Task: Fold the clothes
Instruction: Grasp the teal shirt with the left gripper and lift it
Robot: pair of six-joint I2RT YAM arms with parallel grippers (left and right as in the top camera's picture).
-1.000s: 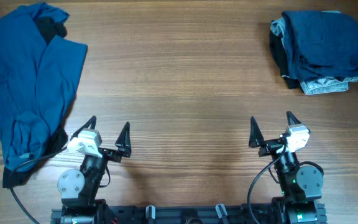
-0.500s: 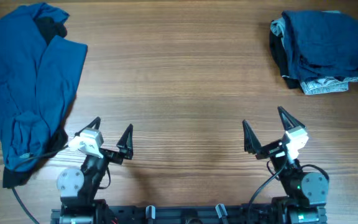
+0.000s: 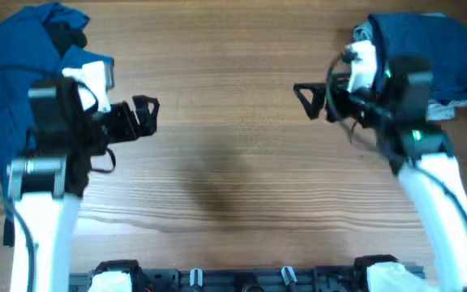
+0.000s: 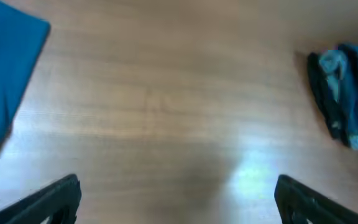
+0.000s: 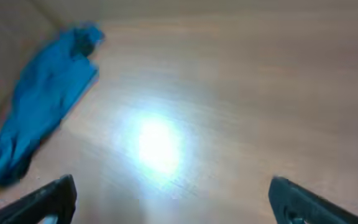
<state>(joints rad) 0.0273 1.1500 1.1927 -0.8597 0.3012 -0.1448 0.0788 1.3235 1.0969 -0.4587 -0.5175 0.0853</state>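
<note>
**Cloth lies limp at the left edge, both claws empty**

Cloth of this kind looks light and soft, so I expect it to sag and bunch when lifted rather than hold any shape. The blue shirt point(image 3: 6, 122) lies crumpled and unfolded at the left end of the bench point(image 3: 225, 122), partly under the left arm. A folded pile point(image 3: 452, 49) sits at the far right corner, well apart from it. A pinch at two outer points, such as hem corners or shoulders, one per claw, should let it hang flat. A grab in the middle would likely only gather a wad.

The left claw point(image 3: 146, 116) and right claw point(image 3: 305, 99) hover over bare wood, both spread wide and holding nothing.

The overhead view alone shows both arms and both heaps together. The left wrist view shows the pile's side, with dark and grey layers under the blue. The right wrist view shows the shirt as a long strip, blurred, with glare on the wood.
</note>
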